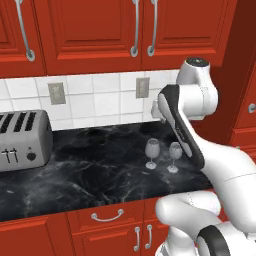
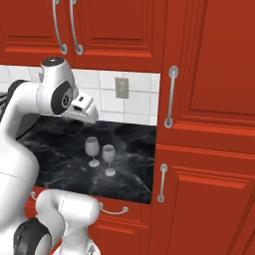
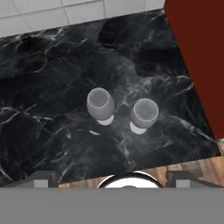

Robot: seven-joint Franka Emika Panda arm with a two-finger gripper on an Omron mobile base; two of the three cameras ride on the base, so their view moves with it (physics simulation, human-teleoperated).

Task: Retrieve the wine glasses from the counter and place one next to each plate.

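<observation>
While the gripper (image 2: 92,118) hangs above the tabletop (image 1: 90,170) with its jaws spread wide and nothing between them, the job looks to be at its very start: the approach to the first pick-up. Looking along the hand, the two dark fingertips (image 3: 41,179) stand well apart at the near edge, and both wine glasses sit below and ahead of them on the black marble.

The glasses stand upright, side by side and close, though I cannot tell whether their bowls touch. From the hand's angle, one glass (image 3: 100,105) lies slightly to one side of the gripper's line and the other glass (image 3: 144,113) slightly to the opposite side, nearer the tall red cabinet (image 3: 197,57). A toaster (image 1: 22,140) sits far off along the tabletop, well clear of the work.

Next, I would judge, the gripper must choose one glass, drop down and close around its bowl or stem without knocking its neighbour. That closeness is the tricky part. No plates are to be seen from here.
</observation>
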